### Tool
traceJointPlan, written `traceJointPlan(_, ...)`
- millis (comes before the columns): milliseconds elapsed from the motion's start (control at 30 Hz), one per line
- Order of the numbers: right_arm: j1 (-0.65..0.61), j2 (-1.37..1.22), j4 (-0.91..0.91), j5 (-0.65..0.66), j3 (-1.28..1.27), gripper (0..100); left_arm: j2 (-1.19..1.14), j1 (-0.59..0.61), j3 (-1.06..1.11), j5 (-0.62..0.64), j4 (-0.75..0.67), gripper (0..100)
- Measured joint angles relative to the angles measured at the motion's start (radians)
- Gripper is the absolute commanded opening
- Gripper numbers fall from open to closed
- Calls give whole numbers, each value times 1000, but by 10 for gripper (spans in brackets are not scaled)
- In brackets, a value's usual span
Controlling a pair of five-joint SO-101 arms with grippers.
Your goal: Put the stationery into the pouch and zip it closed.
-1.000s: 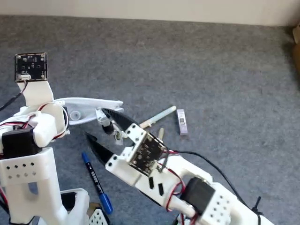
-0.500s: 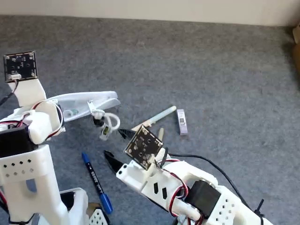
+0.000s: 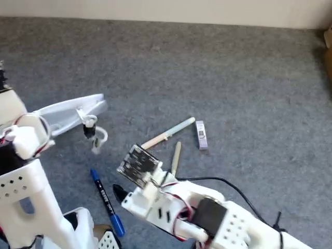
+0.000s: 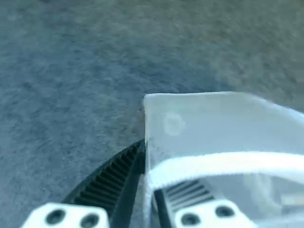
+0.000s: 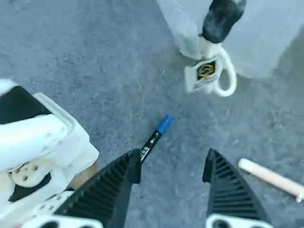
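Observation:
My left gripper (image 4: pixel 145 149) is shut on the edge of the translucent pouch (image 4: pixel 213 128), which it holds off the carpet at the left (image 3: pixel 67 111). A black zipper pull with a white cord and tag (image 3: pixel 92 134) dangles from the pouch. My right gripper (image 5: pixel 173 161) is open and empty, low over the carpet, with the blue pen (image 5: pixel 154 137) just beyond its fingertips and the zipper pull (image 5: pixel 209 71) farther off. The blue pen (image 3: pixel 106 202) lies near the front left. A pale pen (image 3: pixel 168 134), a short stick (image 3: pixel 176 155) and a small purple piece (image 3: pixel 201 135) lie mid-table.
Grey carpet (image 3: pixel 233 78) covers the table. The left arm's white base (image 5: pixel 38 142) stands close beside the right gripper. The right arm's body and cable (image 3: pixel 218 218) take up the front middle.
The left arm has carried the pouch to the left and away. My right gripper has drawn back from the zipper pull toward the front, ending near the blue pen.

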State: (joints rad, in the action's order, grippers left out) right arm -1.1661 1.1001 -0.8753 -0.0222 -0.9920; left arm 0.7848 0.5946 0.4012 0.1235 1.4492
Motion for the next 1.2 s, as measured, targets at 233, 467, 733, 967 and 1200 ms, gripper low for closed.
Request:
traceJointPlan(233, 0, -319, 46, -60, 18, 202, -2, 89, -11, 2, 2, 7)
traceJointPlan(467, -3, -505, 54, -127, 126, 202, -2, 155, -11, 28, 2, 7)
traceJointPlan(733, -3, -723, 54, -293, 273, 202, -2, 232, -11, 28, 2, 7)
traceJointPlan(967, -20, -930, 54, -407, 400, 202, -2, 302, -20, 28, 2, 7)
traceJointPlan(1200, -60, -1105, 57, -453, 516, 202, -2, 308, -26, 28, 2, 7)
